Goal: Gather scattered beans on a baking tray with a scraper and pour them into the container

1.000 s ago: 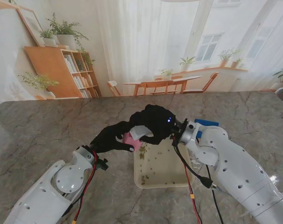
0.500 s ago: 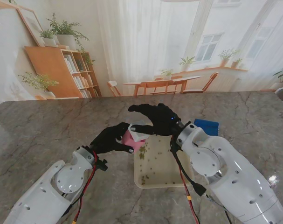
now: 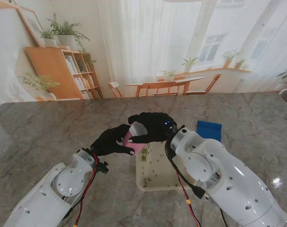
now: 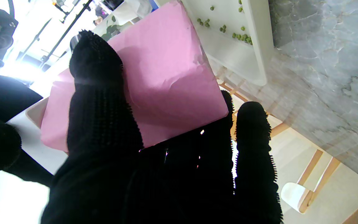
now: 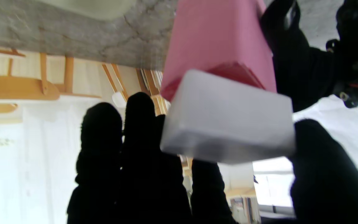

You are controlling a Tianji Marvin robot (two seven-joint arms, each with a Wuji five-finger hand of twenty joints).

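The container has a pink body [image 3: 135, 144] and a white end [image 3: 137, 128]. It is held up over the far left corner of the cream baking tray [image 3: 139, 179]. My left hand [image 3: 111, 140] pinches the pink body [image 4: 166, 71] between thumb and fingers. From the other side, my right hand [image 3: 152, 127] curls over the white end [image 5: 228, 130], fingers on one side and thumb on the other. Green beans [image 3: 151, 178] lie scattered on the tray, with more along its edge [image 4: 241, 35]. A blue scraper [image 3: 209, 129] sits to the right of the tray.
The grey marble table [image 3: 48, 127] spreads out on all sides. My right forearm [image 3: 214, 175] covers the right part of the tray. The wall behind is a printed room scene with shelves and chairs.
One second ago the right hand was curled at the white end. Half a second ago its fingers were spread above it. Now they have closed around the white end. The left hand has kept its hold.
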